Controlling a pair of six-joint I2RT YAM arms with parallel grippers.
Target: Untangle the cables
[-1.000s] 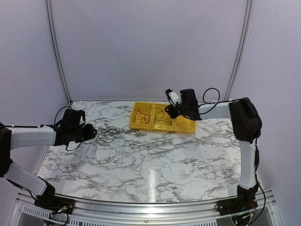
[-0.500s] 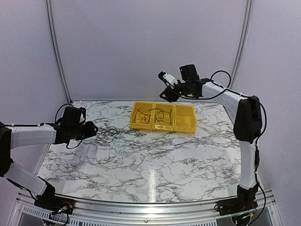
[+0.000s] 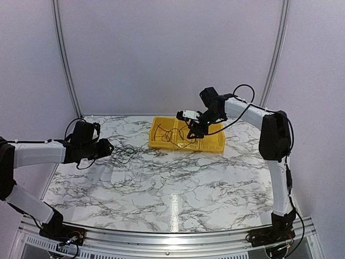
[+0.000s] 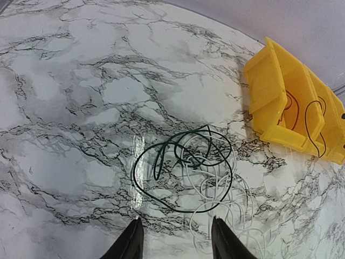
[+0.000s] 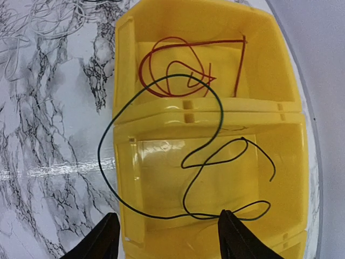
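A loose tangle of thin cables [image 3: 129, 156] lies on the marble table left of centre. In the left wrist view it is a dark cable loop [image 4: 134, 172] over white cables [image 4: 190, 219]. My left gripper [image 3: 108, 148] [image 4: 175, 237] is open and empty, just short of the tangle. My right gripper [image 3: 193, 131] [image 5: 170, 226] is open above the yellow bin [image 3: 213, 148]. A dark cable [image 5: 156, 217] lies in the middle compartment, spills over its wall and passes close to my right fingertip. A red cable [image 5: 205, 41] lies coiled in the neighbouring compartment.
The yellow bin [image 4: 269, 102] with three compartments stands at the back centre of the table [image 3: 178, 189]. Flat white walls and frame posts close off the back and sides. The arm bases sit at the near edge.
My right arm rose high above the bin, then came down over its middle compartment, further left than before. My left arm has hardly moved.
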